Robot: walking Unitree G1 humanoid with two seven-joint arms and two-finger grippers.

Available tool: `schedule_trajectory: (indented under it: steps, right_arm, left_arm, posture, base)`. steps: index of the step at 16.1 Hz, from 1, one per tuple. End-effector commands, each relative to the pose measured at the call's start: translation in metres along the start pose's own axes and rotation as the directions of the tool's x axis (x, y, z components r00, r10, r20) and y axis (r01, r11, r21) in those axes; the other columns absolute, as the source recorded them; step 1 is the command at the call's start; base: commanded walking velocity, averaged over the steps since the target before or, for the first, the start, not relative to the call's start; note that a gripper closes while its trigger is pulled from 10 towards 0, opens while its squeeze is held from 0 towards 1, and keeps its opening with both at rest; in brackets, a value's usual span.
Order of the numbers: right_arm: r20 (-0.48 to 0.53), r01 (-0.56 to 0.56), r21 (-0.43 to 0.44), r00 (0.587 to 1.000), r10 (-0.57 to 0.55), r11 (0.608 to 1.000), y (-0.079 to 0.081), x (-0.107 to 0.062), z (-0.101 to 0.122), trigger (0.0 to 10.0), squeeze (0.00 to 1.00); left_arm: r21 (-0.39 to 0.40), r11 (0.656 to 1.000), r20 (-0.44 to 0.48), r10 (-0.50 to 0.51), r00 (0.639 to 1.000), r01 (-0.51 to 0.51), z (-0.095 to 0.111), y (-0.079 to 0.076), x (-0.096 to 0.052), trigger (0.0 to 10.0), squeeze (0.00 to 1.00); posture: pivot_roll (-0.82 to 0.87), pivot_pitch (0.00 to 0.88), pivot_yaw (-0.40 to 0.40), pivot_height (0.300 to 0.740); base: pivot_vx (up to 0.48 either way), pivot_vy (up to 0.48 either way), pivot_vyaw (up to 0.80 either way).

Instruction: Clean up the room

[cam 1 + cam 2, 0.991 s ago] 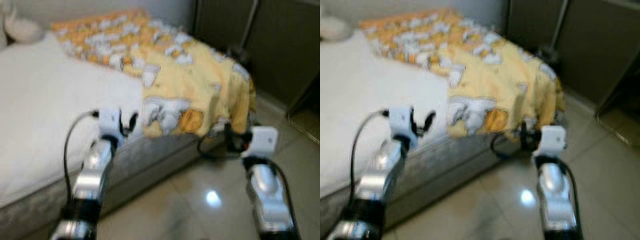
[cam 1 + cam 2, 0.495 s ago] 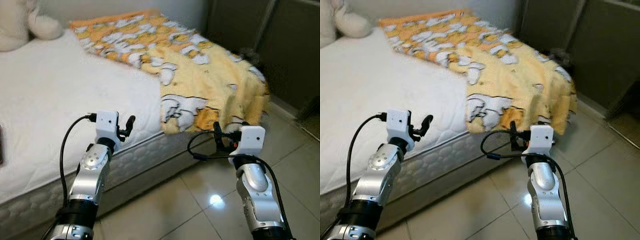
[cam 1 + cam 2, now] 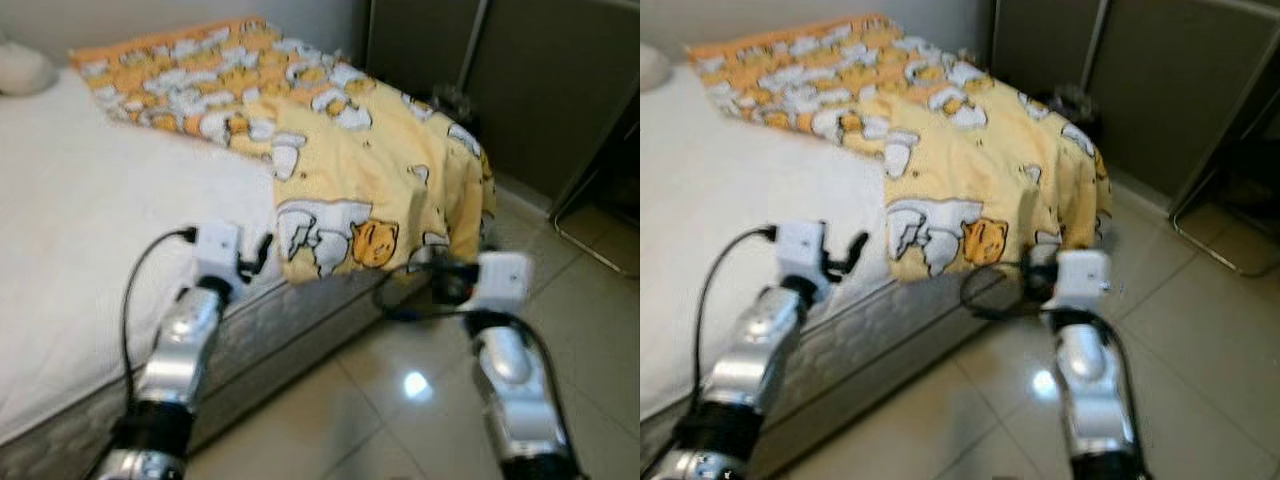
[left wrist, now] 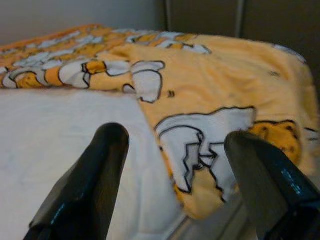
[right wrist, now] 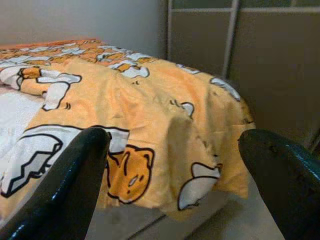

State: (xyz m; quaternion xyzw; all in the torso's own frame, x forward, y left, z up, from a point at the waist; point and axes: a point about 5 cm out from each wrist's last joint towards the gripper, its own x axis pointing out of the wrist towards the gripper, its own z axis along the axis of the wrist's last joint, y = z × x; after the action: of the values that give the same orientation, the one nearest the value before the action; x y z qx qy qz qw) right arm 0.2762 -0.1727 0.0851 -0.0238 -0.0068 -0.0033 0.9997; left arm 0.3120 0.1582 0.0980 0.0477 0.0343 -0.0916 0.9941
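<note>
I see the yellow blanket [image 3: 370, 170] draped over the bed [image 3: 90, 240] corner, its hem hanging toward the floor just ahead of both arms. Left gripper [image 4: 175, 165] has fingers spread, facing the edge where blanket meets mattress. Right gripper [image 5: 175, 165], fingers also spread, faces the hanging fold. I judge the right nearer the drooping corner.

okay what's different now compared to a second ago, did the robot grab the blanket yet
No grab yet. The view shifted because the whole robot moved. The yellow cartoon-print blanket still drapes over the corner of the white mattress. The left gripper and right gripper remain open, raised toward it, holding nothing.
</note>
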Motion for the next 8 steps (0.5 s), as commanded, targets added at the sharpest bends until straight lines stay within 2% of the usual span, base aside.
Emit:
schedule_trajectory:
  steps: [1,8]
  right_arm:
    - [0.019,0.020,-0.011,1.000,-0.020,1.000,-0.0081,0.0010,0.0036,10.0,0.00]
    - [0.019,0.013,-0.012,1.000,-0.013,1.000,-0.0062,0.0010,0.0035,10.0,0.00]
  left_arm:
    - [0.001,1.000,0.016,-0.017,1.000,0.017,0.0046,-0.0047,0.0024,10.0,0.00]
    - [-0.018,1.000,0.016,-0.013,1.000,0.013,0.0050,-0.0052,0.0030,10.0,0.00]
  posture:
    - [-0.14,0.000,0.071,0.740]
    - [-0.14,0.000,0.072,0.740]
  base:
    - [0.368,-0.304,0.00]
    - [0.385,-0.282,0.00]
